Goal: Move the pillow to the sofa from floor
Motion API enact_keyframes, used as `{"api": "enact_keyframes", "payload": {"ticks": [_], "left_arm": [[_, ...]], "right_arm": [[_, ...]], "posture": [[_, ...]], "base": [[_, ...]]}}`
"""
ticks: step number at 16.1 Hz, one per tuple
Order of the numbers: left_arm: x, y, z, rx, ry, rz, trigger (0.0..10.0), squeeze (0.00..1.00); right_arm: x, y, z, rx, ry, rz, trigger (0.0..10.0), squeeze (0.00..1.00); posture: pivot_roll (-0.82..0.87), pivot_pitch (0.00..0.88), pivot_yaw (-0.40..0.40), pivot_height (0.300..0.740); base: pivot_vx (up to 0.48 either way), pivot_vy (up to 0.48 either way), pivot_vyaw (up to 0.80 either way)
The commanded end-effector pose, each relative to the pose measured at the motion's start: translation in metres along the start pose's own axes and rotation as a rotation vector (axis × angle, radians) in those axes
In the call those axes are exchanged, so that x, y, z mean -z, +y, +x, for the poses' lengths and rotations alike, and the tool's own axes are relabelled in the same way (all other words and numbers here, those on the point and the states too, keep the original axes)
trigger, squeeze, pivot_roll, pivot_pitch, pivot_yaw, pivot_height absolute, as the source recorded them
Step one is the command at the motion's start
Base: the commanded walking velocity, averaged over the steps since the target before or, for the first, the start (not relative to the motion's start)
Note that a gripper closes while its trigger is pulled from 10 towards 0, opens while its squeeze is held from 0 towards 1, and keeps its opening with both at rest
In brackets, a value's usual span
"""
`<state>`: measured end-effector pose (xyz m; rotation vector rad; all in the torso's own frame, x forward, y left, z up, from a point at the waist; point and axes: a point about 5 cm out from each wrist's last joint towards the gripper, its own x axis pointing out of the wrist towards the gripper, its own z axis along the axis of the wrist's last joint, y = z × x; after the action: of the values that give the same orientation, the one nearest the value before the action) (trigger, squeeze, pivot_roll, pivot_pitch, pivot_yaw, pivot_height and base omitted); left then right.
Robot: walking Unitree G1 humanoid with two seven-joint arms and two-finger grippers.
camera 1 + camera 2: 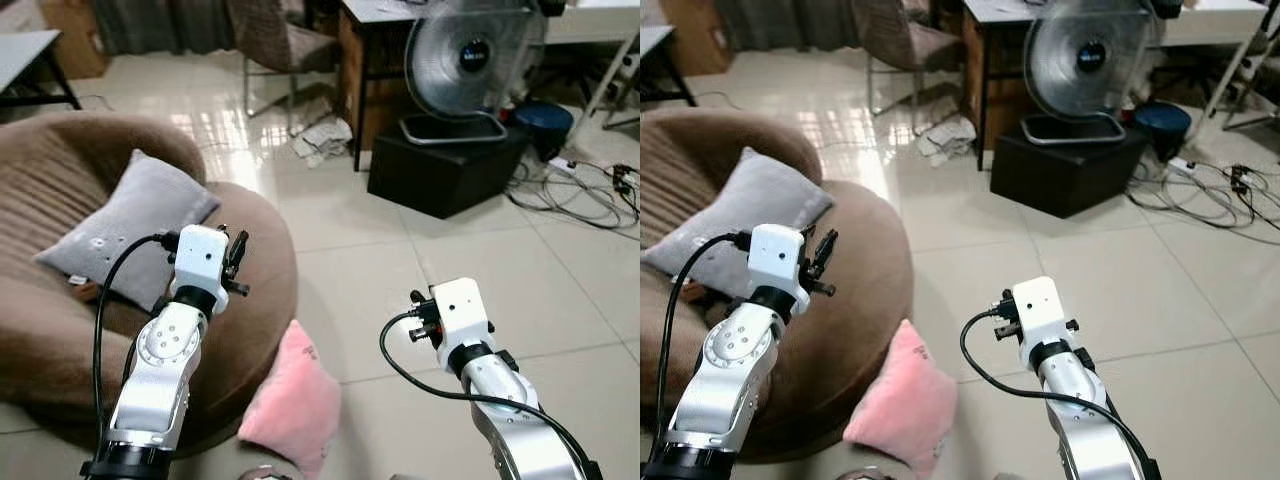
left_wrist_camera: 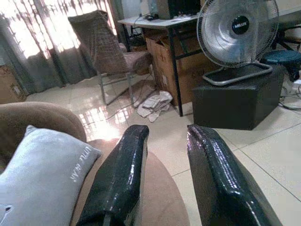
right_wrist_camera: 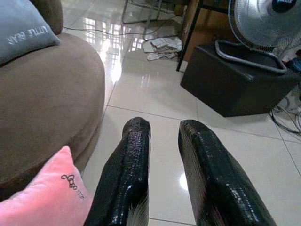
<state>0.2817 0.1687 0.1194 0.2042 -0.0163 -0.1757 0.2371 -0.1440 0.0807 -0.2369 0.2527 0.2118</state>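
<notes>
A pink pillow (image 1: 290,400) stands on the tiled floor, leaning against the front of the round brown sofa (image 1: 255,250). My left gripper (image 2: 167,134) is raised over the sofa's front edge, above and to the left of the pillow, open and empty. My right gripper (image 3: 164,127) hovers over the bare floor to the right of the pillow, also open with nothing between its fingers. In the right wrist view, a corner of the pink pillow (image 3: 42,200) shows beside the fingers (image 3: 127,165). A grey pillow (image 1: 130,225) lies on the sofa seat.
A large fan (image 1: 470,60) stands on a black box (image 1: 445,170) ahead to the right, with cables (image 1: 580,190) on the floor beyond it. A desk (image 1: 375,60), a chair (image 1: 280,45) and crumpled paper (image 1: 320,138) are further back. Open tiles lie between sofa and box.
</notes>
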Motion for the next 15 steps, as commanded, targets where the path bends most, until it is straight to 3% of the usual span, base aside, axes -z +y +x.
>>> {"api": "enact_keyframes", "payload": {"ticks": [1, 10, 15], "left_arm": [[0.004, 0.000, -0.001, 0.000, 0.018, 0.003, 10.0, 0.00], [0.010, -0.009, -0.003, 0.045, 0.065, -0.037, 10.0, 0.00], [0.014, -0.010, -0.002, 0.055, 0.070, -0.001, 10.0, 0.00]], "right_arm": [[0.001, -0.002, 0.000, -0.001, -0.003, 0.013, 10.0, 0.00], [0.003, -0.002, 0.000, -0.011, 0.001, 0.042, 10.0, 0.00], [0.003, -0.004, 0.002, -0.005, -0.012, 0.047, 10.0, 0.00]], "posture": [[-0.04, 0.043, 0.039, 0.691], [-0.04, 0.048, 0.040, 0.586], [-0.04, 0.048, 0.037, 0.586]], "base": [[0.000, 0.000, 0.00], [0.000, 0.000, 0.00], [0.000, 0.000, 0.00]]}}
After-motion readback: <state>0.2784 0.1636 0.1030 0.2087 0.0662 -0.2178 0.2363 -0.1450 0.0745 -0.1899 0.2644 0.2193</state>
